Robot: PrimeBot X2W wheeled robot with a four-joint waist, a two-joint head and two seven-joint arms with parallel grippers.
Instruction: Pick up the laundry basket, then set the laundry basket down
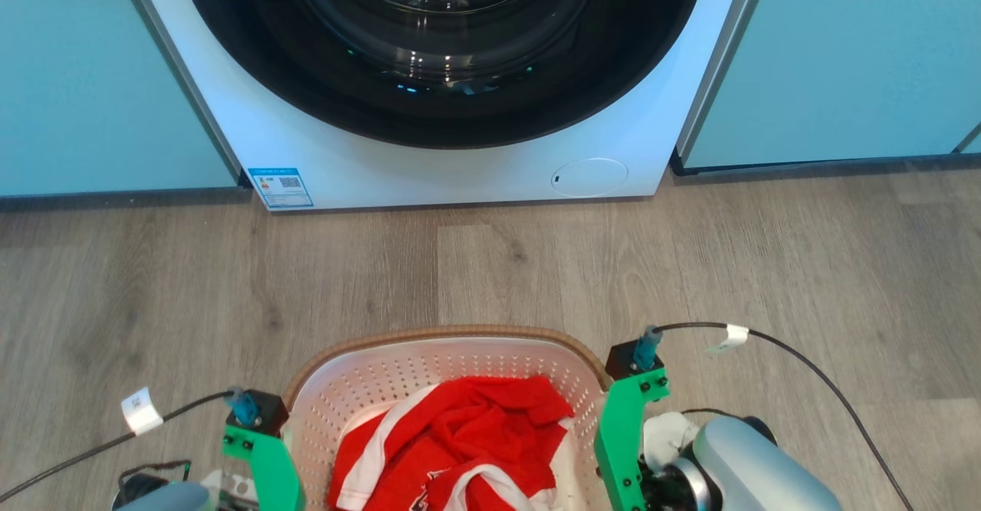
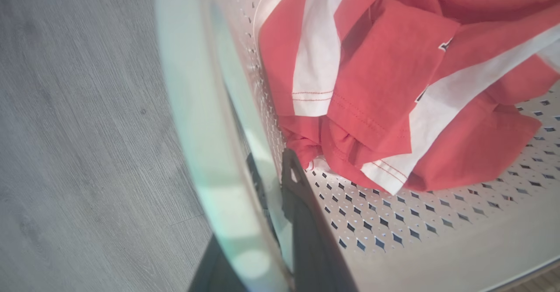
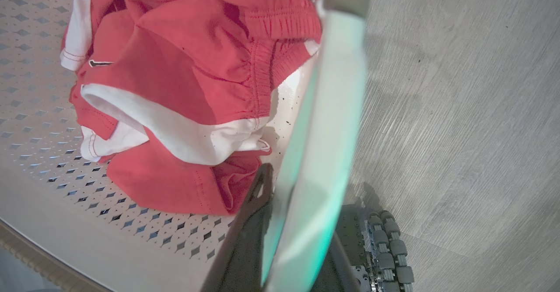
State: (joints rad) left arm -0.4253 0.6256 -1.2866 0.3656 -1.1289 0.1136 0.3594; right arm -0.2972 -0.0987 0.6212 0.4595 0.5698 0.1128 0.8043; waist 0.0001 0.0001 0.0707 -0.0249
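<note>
The laundry basket (image 1: pixel 368 388) is cream, perforated and brown-rimmed, and sits at the bottom middle of the head view between my two arms. A crumpled red and white garment (image 1: pixel 460 434) lies inside it. My left gripper (image 2: pixel 271 163) is shut on the basket's pale left handle (image 2: pixel 205 121), one dark finger inside the wall and one outside. My right gripper (image 3: pixel 299 204) is shut the same way on the right handle (image 3: pixel 328 108). In the head view the green wrist mounts (image 1: pixel 264 457) (image 1: pixel 625 434) hide the fingers. I cannot tell whether the basket touches the floor.
A white washing machine (image 1: pixel 460 174) with a dark round door (image 1: pixel 437 59) stands straight ahead, flanked by teal cabinets (image 1: pixel 92 82) (image 1: pixel 843 59). Grey wood floor (image 1: pixel 536 266) lies between it and the basket. Black cables (image 1: pixel 828 388) loop from both wrists. A base wheel (image 3: pixel 389 248) is beside the basket.
</note>
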